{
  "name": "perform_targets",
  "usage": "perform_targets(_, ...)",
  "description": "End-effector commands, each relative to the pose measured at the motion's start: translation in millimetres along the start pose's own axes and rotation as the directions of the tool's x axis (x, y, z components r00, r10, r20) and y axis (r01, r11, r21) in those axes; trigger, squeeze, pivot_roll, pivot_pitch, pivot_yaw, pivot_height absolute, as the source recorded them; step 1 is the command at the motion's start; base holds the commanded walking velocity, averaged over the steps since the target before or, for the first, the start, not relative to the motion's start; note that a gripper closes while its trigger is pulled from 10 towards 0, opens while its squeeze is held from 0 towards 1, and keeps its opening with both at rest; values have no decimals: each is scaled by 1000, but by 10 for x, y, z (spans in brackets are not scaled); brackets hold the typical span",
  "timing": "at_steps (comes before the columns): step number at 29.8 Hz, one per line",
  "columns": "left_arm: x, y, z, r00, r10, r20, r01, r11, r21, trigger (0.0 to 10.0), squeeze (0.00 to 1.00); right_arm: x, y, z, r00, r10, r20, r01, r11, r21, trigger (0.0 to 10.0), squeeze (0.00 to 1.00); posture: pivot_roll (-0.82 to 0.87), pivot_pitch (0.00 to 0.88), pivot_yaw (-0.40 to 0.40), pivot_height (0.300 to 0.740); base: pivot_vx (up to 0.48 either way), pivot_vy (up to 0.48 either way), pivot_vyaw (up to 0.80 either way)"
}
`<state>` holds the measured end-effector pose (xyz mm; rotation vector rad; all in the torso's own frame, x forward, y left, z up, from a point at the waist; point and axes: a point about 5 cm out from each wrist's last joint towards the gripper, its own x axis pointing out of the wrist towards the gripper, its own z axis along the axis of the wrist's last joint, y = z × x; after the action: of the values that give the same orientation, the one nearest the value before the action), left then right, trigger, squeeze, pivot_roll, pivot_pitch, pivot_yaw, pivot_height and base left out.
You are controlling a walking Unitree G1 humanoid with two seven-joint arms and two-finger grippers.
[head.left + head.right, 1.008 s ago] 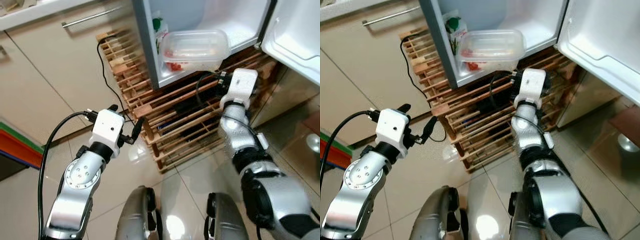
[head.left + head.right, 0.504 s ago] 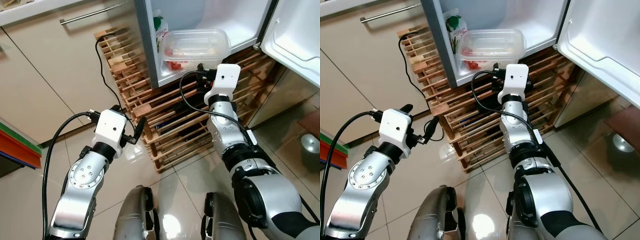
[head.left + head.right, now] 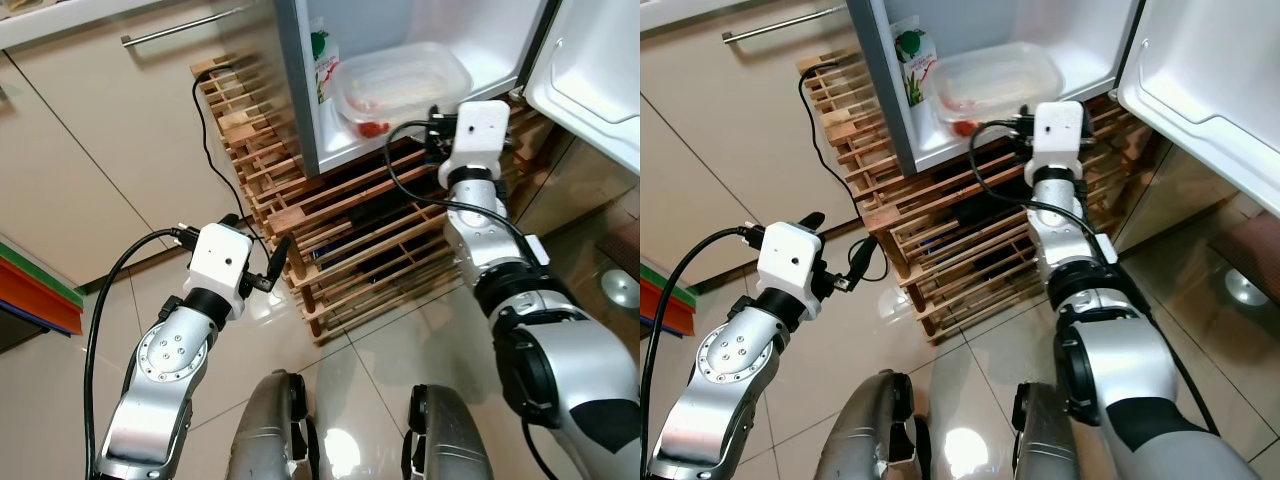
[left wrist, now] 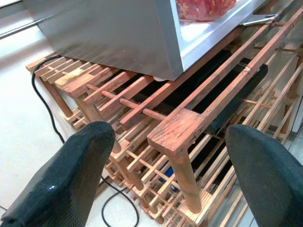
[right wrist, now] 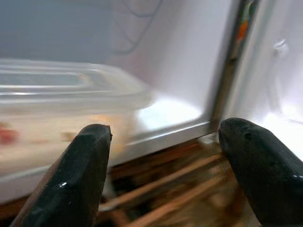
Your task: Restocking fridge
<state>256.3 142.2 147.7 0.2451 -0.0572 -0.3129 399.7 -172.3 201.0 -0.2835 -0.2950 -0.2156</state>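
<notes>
Just ahead of the right gripper (image 5: 161,156), on the fridge (image 3: 300,90) floor: a clear plastic container (image 3: 402,82), rounded-rectangle with a lid, red food visible through the wall. It sits inside the cabinet, near the front lip. Right gripper spread wide, holding nothing; its two black fingers (image 5: 75,175) have a matte, slightly pebbled look, and in the right wrist view the container is just off one of them, blurred. Can't tell if a fingertip touches it.

Beside the container, further from the right gripper toward the fridge's grey side wall: a carton (image 3: 912,60) with green print, standing upright.

Fridge interior is smooth white; the door (image 3: 590,70), white moulded plastic, hangs open on the far side of the right gripper.

Below the right gripper, under the fridge: a slatted wooden rack (image 3: 340,240), rough reddish timber, square posts and thin rails, a dark flat object lying among the slats. A black cable (image 3: 205,120) runs down past the rack's end.

Left gripper (image 4: 165,175) is low, well apart from the fridge, pointing at the rack corner; fingers spread wide, nothing between them.

Floor (image 3: 60,400) is glossy beige tile. Beyond the left gripper, a beige cabinet front with a metal bar handle (image 3: 180,27).
</notes>
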Motion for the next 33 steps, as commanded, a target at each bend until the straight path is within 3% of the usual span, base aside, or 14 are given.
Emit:
perform_targets(1, -27, 6, -27, 1000, 5, -14, -5, 1000, 11, 10000, 0, 21, 7, 10, 1000, -4, -10, 4, 999, -36, 10000, 0, 118, 152, 106, 641, 0, 0, 0)
perform_targets(7, -7, 5, -27, 1000, 10, -13, -10, 1000, 8, 10000, 0, -27, 104, 6, 1000, 19, 0, -19, 999, 27, 10000, 0, 111, 151, 100, 641, 0, 0, 0)
perform_targets(9, 1, 1, -25, 1000, 11, -12, -11, 1000, 7, 10000, 0, -97, 272, 23, 998, 63, 21, -65, 994, 90, 10000, 0, 108, 151, 99, 641, 0, 0, 0)
perform_targets(10, 12, -6, -21, 1000, 13, -10, -13, 1000, 4, 10000, 0, -179, 429, 23, 995, 98, 26, -100, 982, 157, 10000, 0, 105, 151, 98, 641, 0, 0, 0)
perform_targets(13, 19, -11, -19, 1000, 13, -9, -13, 1000, 4, 10000, 0, -217, 490, 20, 994, 109, 27, -112, 977, 179, 10000, 0, 105, 150, 97, 641, 0, 0, 0)
perform_targets(17, 43, -15, -5, 1000, 17, -1, -17, 1000, 0, 10000, 0, -354, 712, 18, 985, 169, 40, -174, 956, 238, 10000, 0, 99, 150, 99, 641, 0, 0, 0)
perform_targets(25, 31, -27, 4, 1000, 29, 4, -29, 1000, -1, 10000, 0, -316, 761, 70, 973, 223, 51, -229, 948, 223, 10000, 0, 114, 155, 87, 641, 0, 0, 0)
perform_targets(33, -51, -25, -28, 999, 44, -11, -44, 999, -3, 10000, 0, -174, 628, 76, 973, 231, 7, -229, 958, 175, 10000, 0, 139, 159, 73, 641, 0, 0, 0)
